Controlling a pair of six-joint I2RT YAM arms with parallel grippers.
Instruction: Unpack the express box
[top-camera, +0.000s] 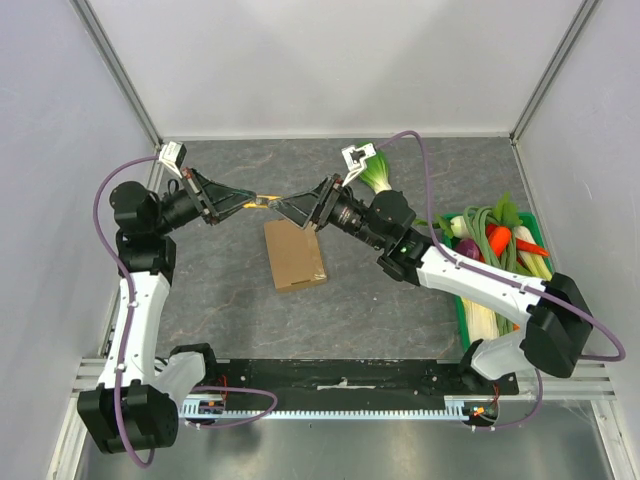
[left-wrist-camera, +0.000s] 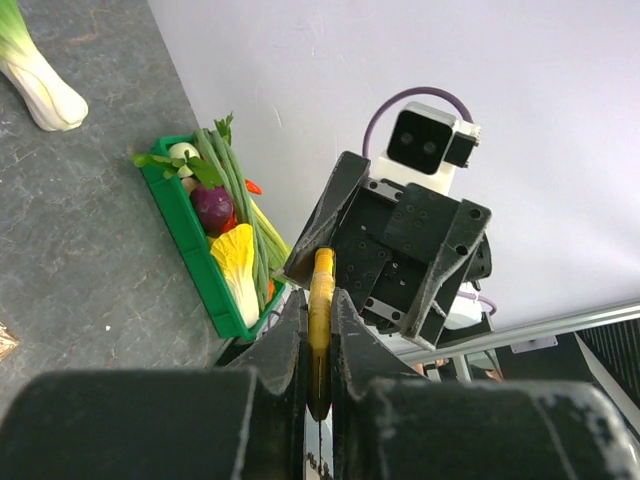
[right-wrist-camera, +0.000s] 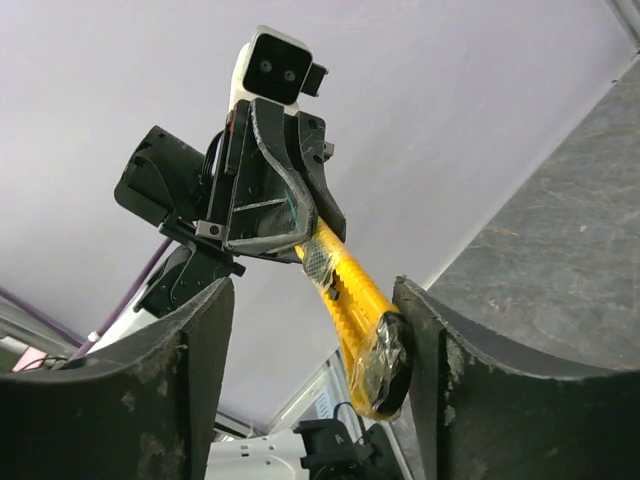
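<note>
The express box (top-camera: 295, 254), flat brown cardboard, lies on the dark table under the two grippers. Above it my left gripper (top-camera: 250, 201) is shut on a yellow utility knife (top-camera: 264, 200), held level in the air. In the left wrist view the knife (left-wrist-camera: 322, 268) runs straight out between the pinching fingers of the left gripper (left-wrist-camera: 320, 305). My right gripper (top-camera: 287, 207) faces it. In the right wrist view its jaws (right-wrist-camera: 312, 300) stand wide apart around the knife's plastic-wrapped end (right-wrist-camera: 378, 365), which rests against the right-hand finger only.
A green crate (top-camera: 462, 312) full of vegetables stands at the right edge of the table. A green-and-white vegetable (top-camera: 376, 173) lies at the back, behind the right arm. White walls close the table on three sides.
</note>
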